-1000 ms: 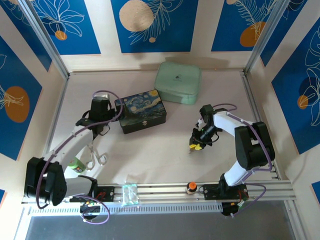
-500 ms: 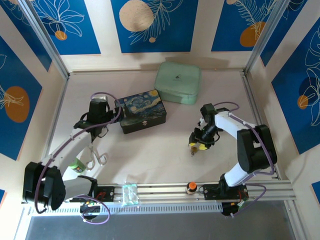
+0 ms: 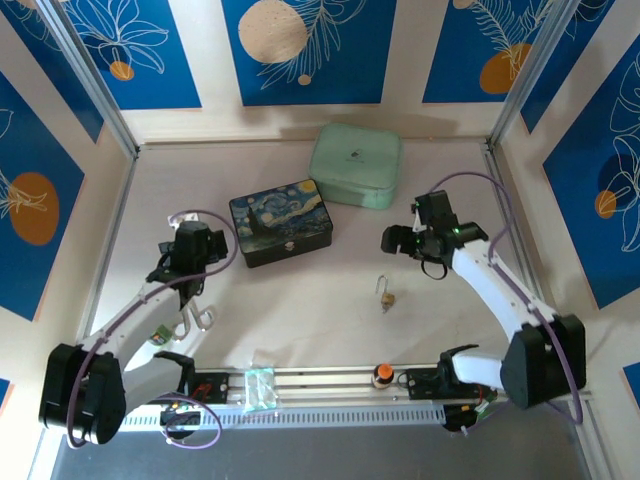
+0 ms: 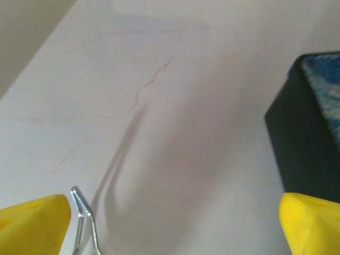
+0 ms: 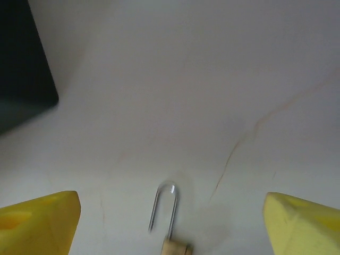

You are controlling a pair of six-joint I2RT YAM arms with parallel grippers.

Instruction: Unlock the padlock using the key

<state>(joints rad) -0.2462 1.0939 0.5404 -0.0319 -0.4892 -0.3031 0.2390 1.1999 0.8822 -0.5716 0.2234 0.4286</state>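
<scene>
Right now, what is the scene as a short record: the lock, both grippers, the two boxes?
padlock: lying on the table, touched by neither gripper; in the right wrist view one shackle leg looks free of the body
left gripper: open, empty, beside the painted box
right gripper: open, empty, clear of the padlock
green case: lid shut, behind the painted box

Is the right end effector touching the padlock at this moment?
Apart. In the right wrist view the padlock lies on the table with bare surface between it and both yellow fingers; the top view shows a gap too.
</scene>
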